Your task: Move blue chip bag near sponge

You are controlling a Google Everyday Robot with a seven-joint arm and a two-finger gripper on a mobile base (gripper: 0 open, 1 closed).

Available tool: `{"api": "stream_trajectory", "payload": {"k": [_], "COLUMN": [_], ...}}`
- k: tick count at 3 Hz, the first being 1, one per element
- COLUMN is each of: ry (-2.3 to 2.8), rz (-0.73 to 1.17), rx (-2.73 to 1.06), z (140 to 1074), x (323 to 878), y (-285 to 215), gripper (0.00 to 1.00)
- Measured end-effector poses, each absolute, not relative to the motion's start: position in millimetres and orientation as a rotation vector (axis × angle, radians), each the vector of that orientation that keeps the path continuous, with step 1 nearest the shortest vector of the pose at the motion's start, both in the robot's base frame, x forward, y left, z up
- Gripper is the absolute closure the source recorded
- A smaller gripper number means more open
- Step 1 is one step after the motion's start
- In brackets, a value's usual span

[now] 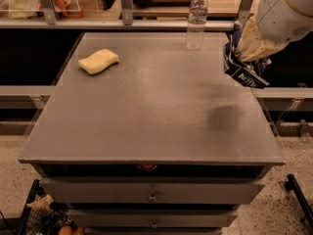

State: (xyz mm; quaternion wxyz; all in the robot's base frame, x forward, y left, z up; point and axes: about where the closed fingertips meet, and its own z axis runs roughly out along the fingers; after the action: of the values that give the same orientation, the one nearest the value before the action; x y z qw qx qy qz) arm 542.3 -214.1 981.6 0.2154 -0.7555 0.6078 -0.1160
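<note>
The blue chip bag (241,70) is a crumpled dark navy foil bag with white lettering. It hangs in the air above the table's right edge, held by my gripper (244,47), which is shut on its top. The bag's shadow falls on the grey table (146,111) below it. The sponge (98,61) is pale yellow with wavy edges. It lies flat at the table's far left, far from the bag and the gripper.
A clear plastic water bottle (196,20) stands upright at the table's far edge, left of the gripper. Behind the table runs a shelf with metal posts (126,4). Drawers (151,192) sit under the table front.
</note>
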Motion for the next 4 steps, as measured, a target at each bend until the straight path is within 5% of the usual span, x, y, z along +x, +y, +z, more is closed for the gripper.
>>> {"api": "stream_trajectory", "payload": {"k": [1,4], "ry": [1.625,1.054], "rz": [-0.339,-0.470], "rx": [-2.123,-2.347], "z": [987,1022], "x": [544,570], "y": [-199,-35], "gripper": [1.00,1.00]}}
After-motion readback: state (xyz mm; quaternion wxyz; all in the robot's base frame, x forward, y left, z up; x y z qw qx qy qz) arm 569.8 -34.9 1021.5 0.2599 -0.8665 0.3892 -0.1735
